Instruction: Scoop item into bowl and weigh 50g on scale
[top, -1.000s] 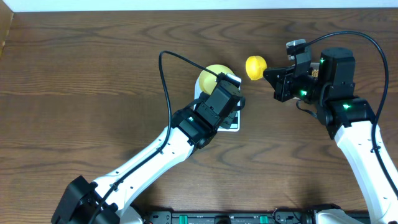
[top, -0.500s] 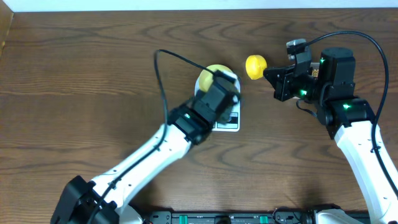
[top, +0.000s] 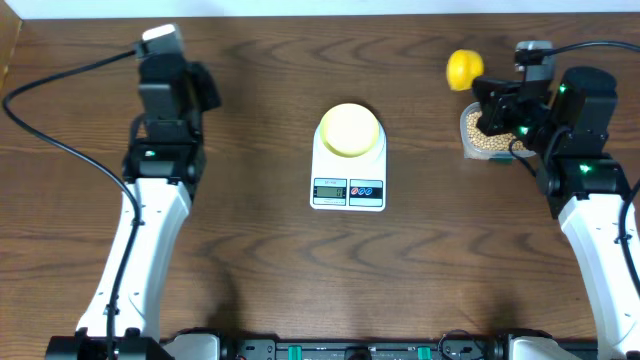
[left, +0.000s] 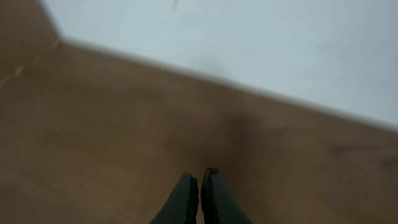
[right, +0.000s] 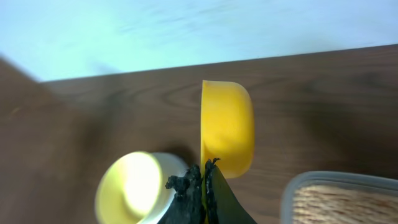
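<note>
The pale yellow-green bowl (top: 349, 130) stands on the white scale (top: 348, 185) at mid-table, and its inside looks plain pale yellow. My right gripper (right: 204, 171) is shut on the handle of a yellow scoop (top: 461, 68), held on its side above the table just left of the clear tub (top: 468, 148) of tan beans (top: 482, 136). The right wrist view shows the scoop (right: 227, 127) side-on, the bowl (right: 134, 186) lower left and the tub (right: 336, 186) lower right. What the scoop holds is hidden. My left gripper (left: 200, 180) is shut on nothing, over bare wood at the far left.
The left arm (top: 160, 180) runs along the table's left side, its wrist near the back edge. A pale wall (left: 249, 37) rises just past that edge. The right arm (top: 595, 215) occupies the right side beside the tub.
My left arm has swung away from the scale to the far left, uncovering bowl and scale. My right gripper has carried the scoop rightward, up to the tub.
</note>
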